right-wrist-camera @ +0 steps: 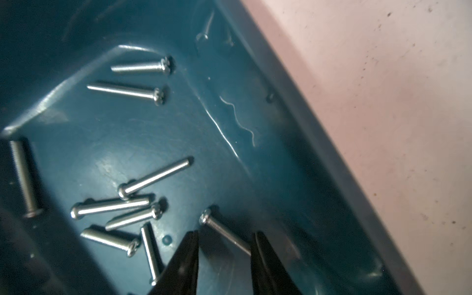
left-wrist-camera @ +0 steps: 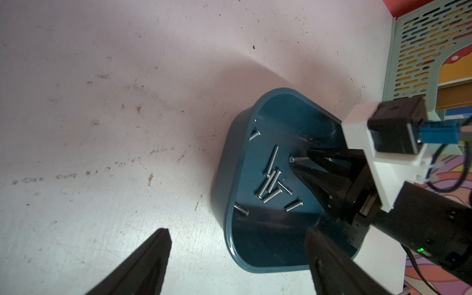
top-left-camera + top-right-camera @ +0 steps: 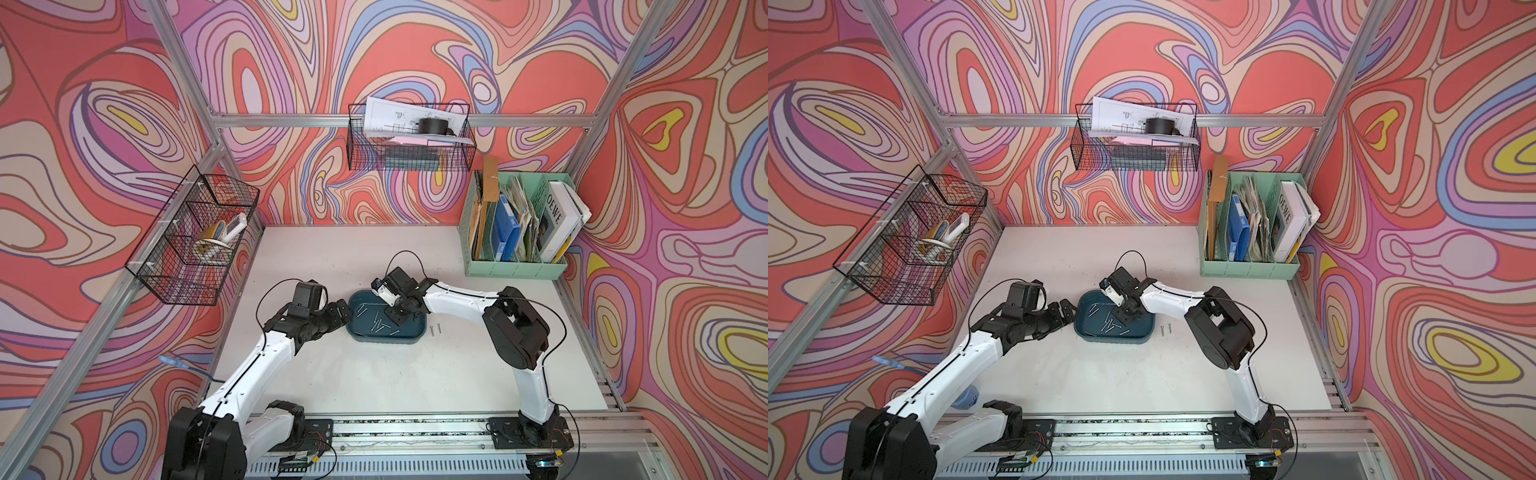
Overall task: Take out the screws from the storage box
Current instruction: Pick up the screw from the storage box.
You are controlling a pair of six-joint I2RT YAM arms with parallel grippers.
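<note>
So, two screws (image 3: 435, 329) lie just outside the storage box (image 3: 386, 338); about nine remain inside. My right gripper (image 1: 224, 233) straddles one, jaws apart; my left gripper (image 2: 240, 229) hangs spread beside the box.

**A robot lab's test booth, dressed as an office**

An aluminium frame (image 3: 291, 120) holds swirl-printed wall panels (image 3: 104, 124) around a scuffed white surface (image 3: 374, 374). Two robot arms (image 3: 249, 365) are bolted to a near rail (image 3: 415, 432). Wire baskets (image 3: 195, 241) and a mint file organizer (image 3: 515, 270) supply the office look.
</note>
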